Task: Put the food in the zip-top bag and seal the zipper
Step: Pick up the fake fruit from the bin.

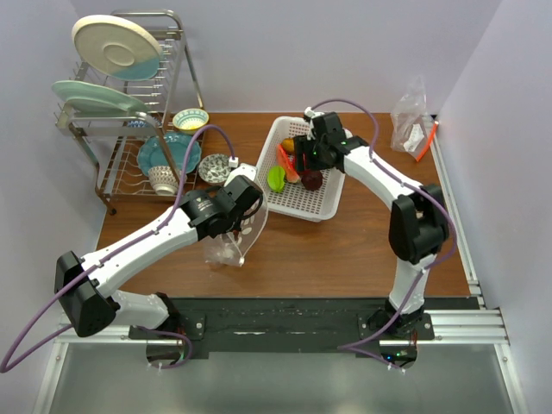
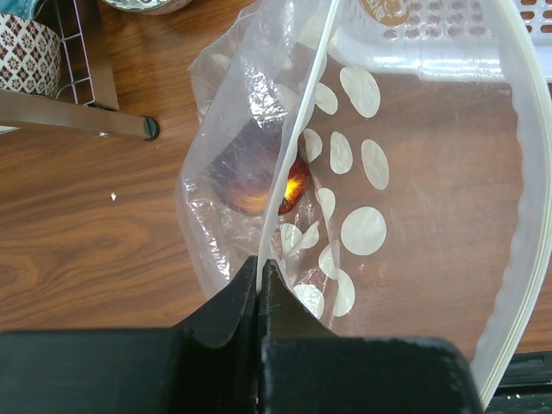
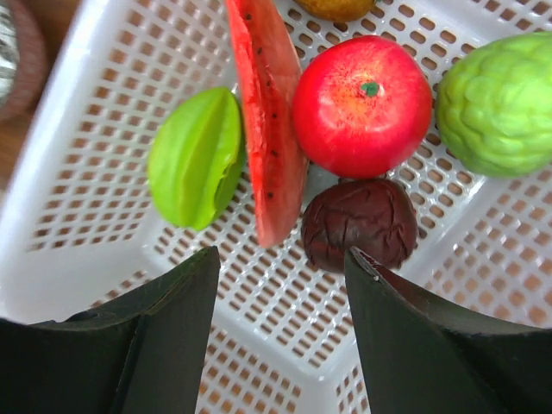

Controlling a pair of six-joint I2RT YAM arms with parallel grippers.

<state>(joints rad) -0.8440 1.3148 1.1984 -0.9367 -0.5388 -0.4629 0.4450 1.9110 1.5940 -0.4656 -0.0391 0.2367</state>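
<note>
My left gripper (image 2: 260,266) is shut on the pale zipper (image 2: 297,138) of the clear zip-top bag (image 2: 431,216), which has white dots. It holds the bag's mouth up in front of the basket. One dark fruit with an orange-red patch (image 2: 254,177) lies inside the bag. In the top view the left gripper (image 1: 235,231) and the bag (image 1: 226,252) are at table centre-left. My right gripper (image 3: 280,252) is open and empty above the white basket (image 3: 78,172), which holds a red apple (image 3: 362,103), a dark purple ball (image 3: 358,222), a green star fruit (image 3: 194,159), a watermelon slice (image 3: 267,121) and a bumpy green fruit (image 3: 500,103).
A dish rack (image 1: 129,112) with plates and bowls stands at the back left. A small patterned bowl (image 1: 214,168) sits between it and the basket (image 1: 332,207). Another clear bag (image 1: 410,112) with a red-orange strip lies at the back right by the wall.
</note>
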